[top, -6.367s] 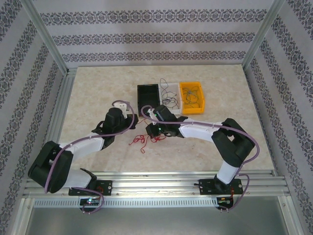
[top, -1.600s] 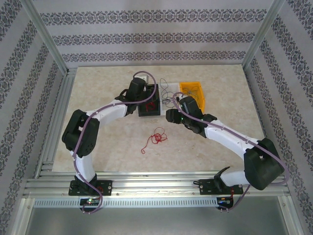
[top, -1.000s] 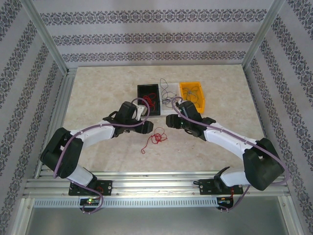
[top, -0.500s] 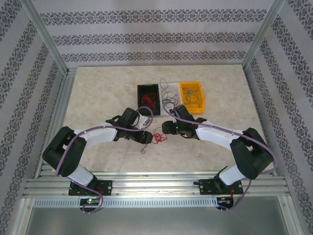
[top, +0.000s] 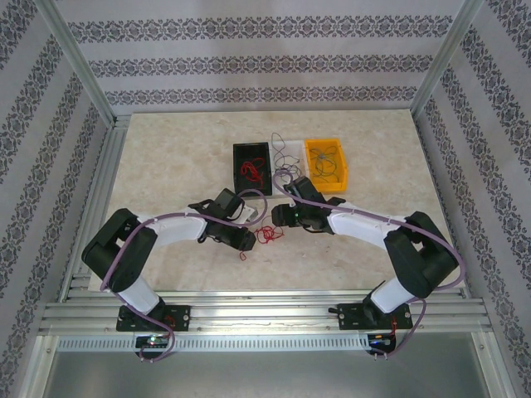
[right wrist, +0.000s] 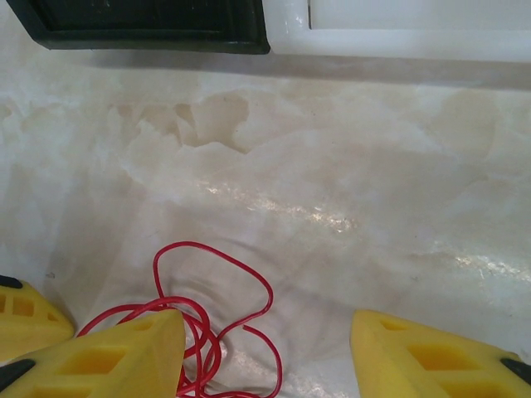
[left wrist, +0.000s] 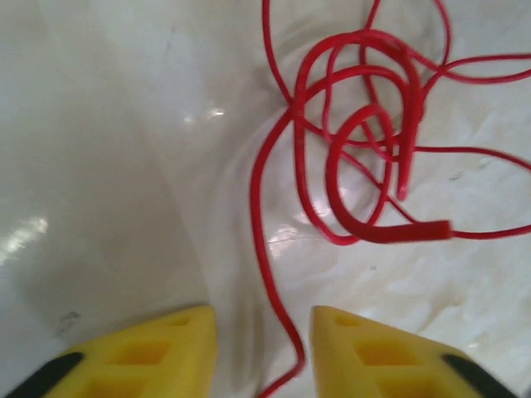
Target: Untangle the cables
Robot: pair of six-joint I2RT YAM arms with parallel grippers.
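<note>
Left jaws: low over the counter point(top: 166, 157), yellow pads point(left wrist: 158, 356) a little apart. One tail of the red cable point(left wrist: 390, 234) runs up between them, and neither pad looks to be touching it yet.
Red cable: a loose curl on the counter between the two arms, near the black bin point(top: 236, 166). Its loops cross one another several times.
Right jaws: spread wide at the far side of the curl, holding nothing. The loops lie close against one pad point(right wrist: 108, 356).
Bins: side by side at the back. The black bin holds red cables, the white bin point(top: 299, 153) has thin dark ones straggling over its rim, and the yellow bin point(top: 342, 174) holds dark loops.
Step in hand: by my reading, pinning the tail so the curl can be drawn open.
Doing it well: bite on the single tail alone, low and square, clear of the crossings. The right jaws had best take one outer loop and draw it gently away, since so thin a wire may slip or tighten into a knot if jerked.
</note>
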